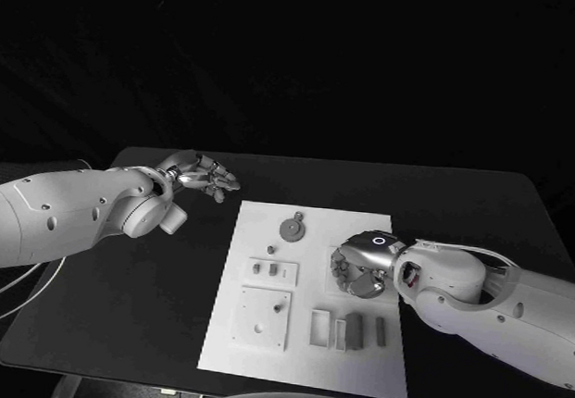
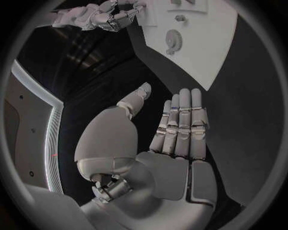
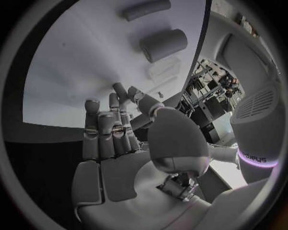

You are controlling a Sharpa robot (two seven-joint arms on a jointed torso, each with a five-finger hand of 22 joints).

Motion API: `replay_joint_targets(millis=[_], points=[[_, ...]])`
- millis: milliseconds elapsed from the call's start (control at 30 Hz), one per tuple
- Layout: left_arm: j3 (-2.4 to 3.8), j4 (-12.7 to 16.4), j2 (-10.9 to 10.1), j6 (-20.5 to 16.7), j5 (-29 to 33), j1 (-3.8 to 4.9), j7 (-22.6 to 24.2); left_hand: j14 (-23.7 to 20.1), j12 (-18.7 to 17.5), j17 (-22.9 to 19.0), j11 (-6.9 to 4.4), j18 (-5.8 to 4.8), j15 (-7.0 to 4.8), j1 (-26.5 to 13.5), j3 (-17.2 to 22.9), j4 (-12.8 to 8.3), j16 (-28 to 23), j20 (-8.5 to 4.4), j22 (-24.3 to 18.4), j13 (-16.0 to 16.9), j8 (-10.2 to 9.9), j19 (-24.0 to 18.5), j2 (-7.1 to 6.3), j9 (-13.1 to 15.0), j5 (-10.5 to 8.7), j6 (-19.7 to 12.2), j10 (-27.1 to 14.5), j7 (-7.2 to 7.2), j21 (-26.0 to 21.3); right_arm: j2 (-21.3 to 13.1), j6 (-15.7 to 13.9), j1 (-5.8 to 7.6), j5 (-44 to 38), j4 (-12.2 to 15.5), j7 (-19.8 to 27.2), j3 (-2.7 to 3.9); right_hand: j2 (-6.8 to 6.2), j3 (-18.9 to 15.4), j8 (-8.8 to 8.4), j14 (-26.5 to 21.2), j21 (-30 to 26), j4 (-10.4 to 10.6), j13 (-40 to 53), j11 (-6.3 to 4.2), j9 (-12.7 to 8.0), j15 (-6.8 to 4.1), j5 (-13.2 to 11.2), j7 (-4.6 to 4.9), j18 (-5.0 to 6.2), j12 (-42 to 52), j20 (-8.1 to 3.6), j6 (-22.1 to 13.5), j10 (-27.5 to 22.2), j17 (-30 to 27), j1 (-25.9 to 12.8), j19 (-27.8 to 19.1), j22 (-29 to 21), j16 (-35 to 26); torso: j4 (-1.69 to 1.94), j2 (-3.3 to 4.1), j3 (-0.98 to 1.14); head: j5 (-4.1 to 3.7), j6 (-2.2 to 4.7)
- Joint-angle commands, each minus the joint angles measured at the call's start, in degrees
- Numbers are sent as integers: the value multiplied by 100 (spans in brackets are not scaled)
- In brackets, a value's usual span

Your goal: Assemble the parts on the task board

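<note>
The task board (image 1: 305, 349) lies mid-surface, grey parts (image 1: 292, 227) on it. The right hand (image 1: 363, 265) covers the board's right edge; whether its curled fingers (image 3: 114, 127) hold anything is hidden. Left hand (image 1: 198, 173) hovers far left, fingers (image 2: 183, 120) straight, empty.

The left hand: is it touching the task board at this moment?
Apart. In the head view the left hand is over bare black table, with a dark strip between it and the task board. The left wrist view shows its fingers holding nothing.
</note>
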Motion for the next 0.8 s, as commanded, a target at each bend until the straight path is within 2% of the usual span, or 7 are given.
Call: replay_joint_targets(millis=[33,400,700,800], points=[[3,9,8,63,8,5,69,33,7,7,21,78,-2,45,8,-12,-31,17,8,-8,14,33,12,-7,-8,-4,-8,10,-33,10,-44,-8,-125,5,-13,-1,-11,228,36,32,17,79,-8,2,14,-47,8,-18,173,54,-12,83,112,-10,75,43,70,-30,-1,-1,-1,3,0],[3,7,8,61,8,5,71,34,7,13,21,79,-2,46,8,-11,-35,16,9,-10,14,34,14,-7,-8,-4,-9,10,-34,8,-286,-15,-222,26,-29,0,237,397,97,113,60,60,-3,-78,70,-123,-4,-85,173,125,-42,267,308,-12,46,98,93,-30,-1,-1,0,5,-8],[3,7,3,61,8,4,74,34,7,19,21,78,-2,45,7,-11,-39,16,10,-12,15,33,13,-8,-8,-4,-9,10,-36,-78,-448,-16,-242,210,5,6,260,411,112,152,77,-8,-4,-104,93,-149,-5,-105,173,141,-60,318,367,-10,14,130,94,-30,-4,-1,3,20,-6],[3,8,2,61,8,4,74,35,7,21,21,79,-2,46,7,-12,-40,16,10,-12,15,33,13,-8,-8,-4,-9,10,-36,-129,-464,-15,-246,315,8,37,259,414,114,156,78,-15,-4,-107,96,-152,-5,-107,173,143,-62,325,373,-11,11,134,94,-31,-4,-2,1,24,-5]])
